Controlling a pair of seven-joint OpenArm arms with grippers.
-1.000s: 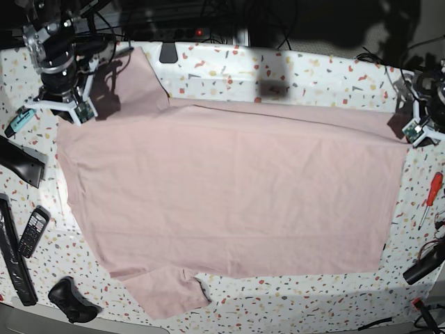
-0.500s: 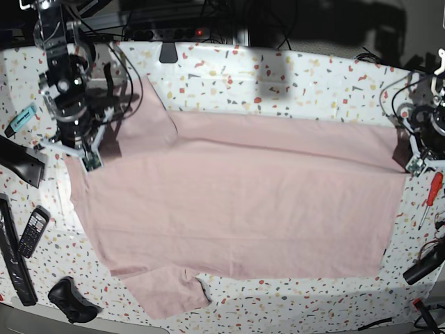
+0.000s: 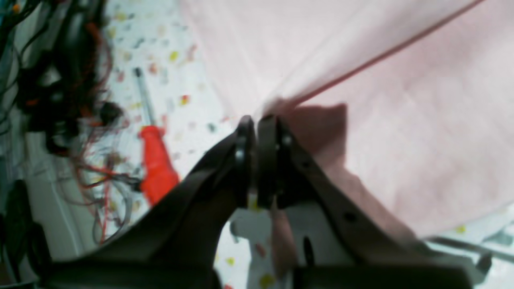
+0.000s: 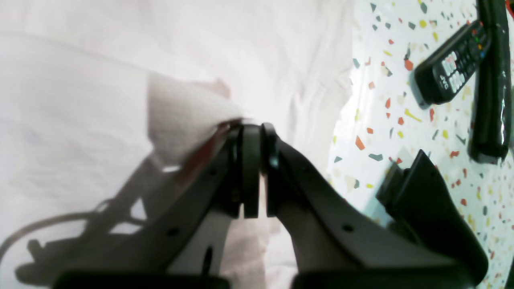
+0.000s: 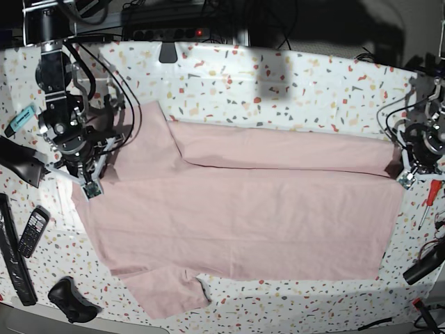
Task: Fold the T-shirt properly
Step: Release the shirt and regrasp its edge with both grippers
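Note:
The pale pink T-shirt (image 5: 243,216) lies spread on the speckled table, plain side up. Its far edge is folded over toward the front as a band (image 5: 278,149). My right gripper (image 5: 89,184), on the left of the base view, is shut on the shirt's edge near the sleeve. The right wrist view shows its jaws (image 4: 253,130) closed on a raised flap of cloth (image 4: 180,108). My left gripper (image 5: 403,175), at the shirt's right edge, is shut on the fabric. The left wrist view shows its jaws (image 3: 257,122) pinching the cloth (image 3: 401,100). No lettering shows on the shirt.
A red screwdriver (image 5: 431,195) (image 3: 156,168) and tangled cables (image 3: 72,100) lie right of the shirt. A remote (image 5: 33,231) (image 4: 449,72), a long black bar (image 5: 14,250), a black wedge (image 5: 21,163) and a black lump (image 5: 69,299) sit at the left. A power strip (image 5: 167,31) is at the back.
Both grippers have moved toward the front with the shirt's far edge. The folded band has grown wider and the far sleeve has come down off the back of the table.

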